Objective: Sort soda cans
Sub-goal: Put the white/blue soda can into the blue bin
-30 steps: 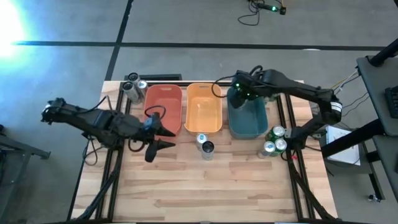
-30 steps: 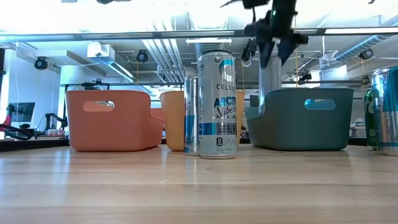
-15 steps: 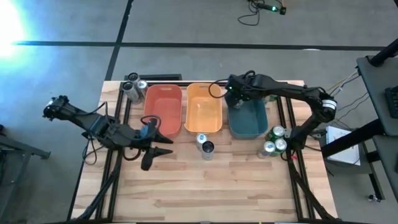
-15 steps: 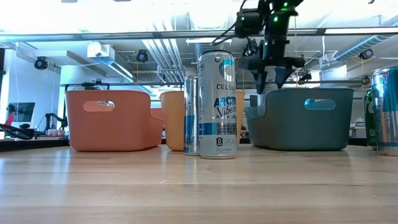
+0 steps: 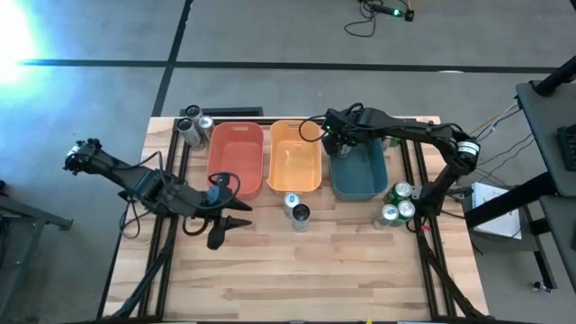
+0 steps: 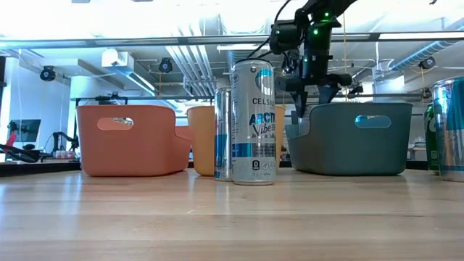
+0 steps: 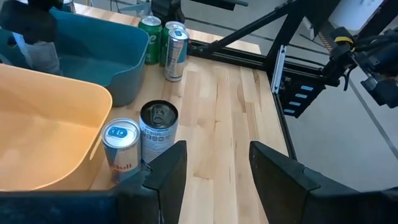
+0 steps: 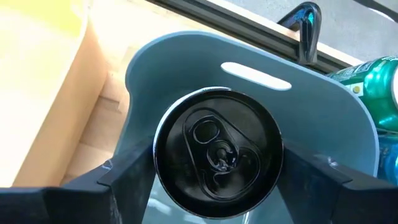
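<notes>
Front cans: two slim cylinders stand touching on the bare wood at centre frame of the high view, just before the orange bin; the blue-and-silver can [image 6: 253, 122] has a glossy printed wall, the dark-topped can [image 5: 301, 216] a black lid.
Left hand [image 5: 230, 209]: lower left of the high view, above the wood before the red bin, fingers spread wide, holding nothing.
Green cans [image 5: 396, 203]: a small cluster with silver tops at right of the teal bin.
Bins: three smooth rounded plastic tubs in a row, red bin [image 5: 236, 157], orange bin [image 5: 294, 155], teal bin [image 5: 359, 172], each with a slot handle.
Right hand [image 5: 343, 142]: over the far left end of the teal bin, fingers closed on the grey can [image 8: 218, 152], a round black lid with pull tab.
Far cans [image 5: 192, 127]: grey, upper left of the red bin.
Surface [image 5: 315, 270]: pale wooden planks on a black frame.
Room: grey floor with dark lines; ceiling pipes and lights in the low view.
</notes>
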